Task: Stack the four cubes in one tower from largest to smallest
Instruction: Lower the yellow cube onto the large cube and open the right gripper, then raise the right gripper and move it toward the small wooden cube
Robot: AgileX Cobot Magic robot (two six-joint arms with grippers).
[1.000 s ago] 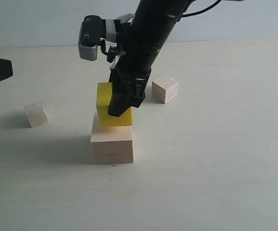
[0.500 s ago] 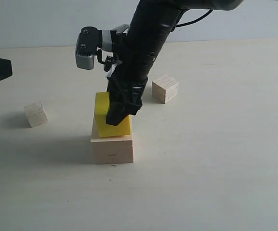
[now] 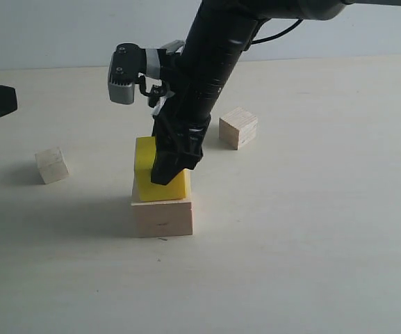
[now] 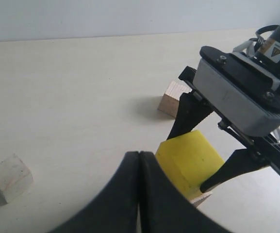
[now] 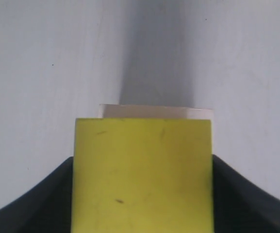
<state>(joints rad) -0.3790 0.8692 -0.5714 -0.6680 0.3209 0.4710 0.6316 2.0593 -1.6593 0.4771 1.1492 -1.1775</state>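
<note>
While the right claw (image 3: 167, 172) clamps the yellow cube (image 3: 144, 167) atop the large wood cube (image 3: 162, 217), the left claw (image 4: 139, 158) is pinched closed, empty; the grained cube (image 3: 238, 128) and tiny cube (image 3: 51, 165) lie aside.

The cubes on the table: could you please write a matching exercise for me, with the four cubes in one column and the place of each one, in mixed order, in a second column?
Things
1. yellow cube
2. largest pale cube
3. grained cube
4. smallest whitish cube

Places
a. alone on the table, left of the stack in the exterior view
b. on the table, directly under another cube
c. between the jaws of the right gripper
d. alone on the table, right of the stack in the exterior view

Pairs: 1-c, 2-b, 3-d, 4-a
</note>
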